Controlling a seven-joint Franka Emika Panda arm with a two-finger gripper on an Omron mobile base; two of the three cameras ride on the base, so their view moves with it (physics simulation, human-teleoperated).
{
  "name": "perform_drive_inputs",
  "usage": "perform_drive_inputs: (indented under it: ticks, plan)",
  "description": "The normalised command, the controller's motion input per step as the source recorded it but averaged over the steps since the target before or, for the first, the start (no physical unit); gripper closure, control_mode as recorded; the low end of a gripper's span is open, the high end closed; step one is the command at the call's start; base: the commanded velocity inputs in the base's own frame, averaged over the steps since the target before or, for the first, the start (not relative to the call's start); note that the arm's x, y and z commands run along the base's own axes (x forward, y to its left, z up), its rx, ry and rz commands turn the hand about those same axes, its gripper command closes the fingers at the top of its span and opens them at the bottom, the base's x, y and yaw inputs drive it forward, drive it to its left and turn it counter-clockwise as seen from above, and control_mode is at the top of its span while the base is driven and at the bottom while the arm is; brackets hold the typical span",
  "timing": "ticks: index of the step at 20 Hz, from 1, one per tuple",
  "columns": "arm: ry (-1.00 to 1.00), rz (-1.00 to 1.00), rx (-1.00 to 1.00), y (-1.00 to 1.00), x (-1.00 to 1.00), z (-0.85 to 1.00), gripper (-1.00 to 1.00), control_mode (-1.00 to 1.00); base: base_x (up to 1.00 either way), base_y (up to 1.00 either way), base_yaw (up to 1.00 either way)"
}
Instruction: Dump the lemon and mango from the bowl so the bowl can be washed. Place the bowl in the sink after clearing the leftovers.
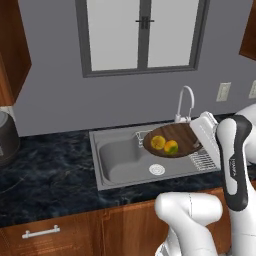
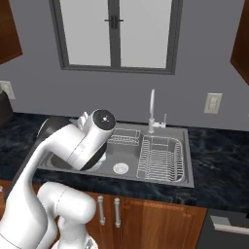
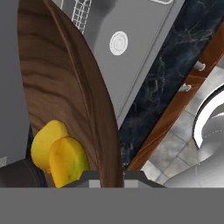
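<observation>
Dark grey, with a rounded body, an appliance (image 1: 6, 139) stands at the far left of the black marbled stone counter (image 1: 50, 175) in the left base view, below a brown wooden wall cabinet (image 1: 12, 47). Under the counter, a brown wooden drawer front carries a pale bar handle (image 1: 41, 232).

To the right, the grey metal sink with one deep rectangular basin (image 1: 120, 160) is set into the counter, its round drain (image 1: 157, 169) on the basin floor. A curved chrome faucet (image 1: 185, 102) rises behind it, under the grey-framed window (image 1: 142, 35).

The wide, shallow round bowl of dark brown wood (image 1: 175, 136) is held in the air above the right half of the basin, tilted, its hollow facing the left base camera. A yellow lemon (image 1: 158, 142) and a yellow-orange mango (image 1: 171, 147) lie inside it, touching each other, at the low side of the bowl.

The ribbed wire-rack section (image 2: 160, 156) occupies the right side of the sink in the right base view, while the arm covers the bowl over the left side.

In the hand view the bowl (image 3: 65, 100) runs up from between the fingertips, seen nearly edge-on, with both fruits (image 3: 65, 159) against its inner face. The two-finger gripper (image 3: 103, 181) is clamped on the bowl's rim, jaws closed against the wood. White wall outlets (image 1: 223, 91) sit at the far right.
</observation>
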Motion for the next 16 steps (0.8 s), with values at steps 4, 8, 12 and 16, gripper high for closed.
perform_drive_inputs:
  ticks: [4, 8, 12, 16]
  plan:
    - [0.00, 0.00, 0.01, -0.29, 0.01, 0.00, 1.00, -1.00, 0.01, -0.06, 0.00]
    - [0.00, 0.00, 0.02, -0.49, 0.17, -0.02, 1.00, -1.00, 0.00, 0.00, 0.00]
    - [0.00, 0.00, 0.01, -0.84, 0.24, -0.13, 1.00, -1.00, 0.00, 0.00, 0.00]
    - [0.00, 0.00, 0.00, -0.95, 0.19, -0.04, 1.00, -1.00, 0.00, 0.00, 0.00]
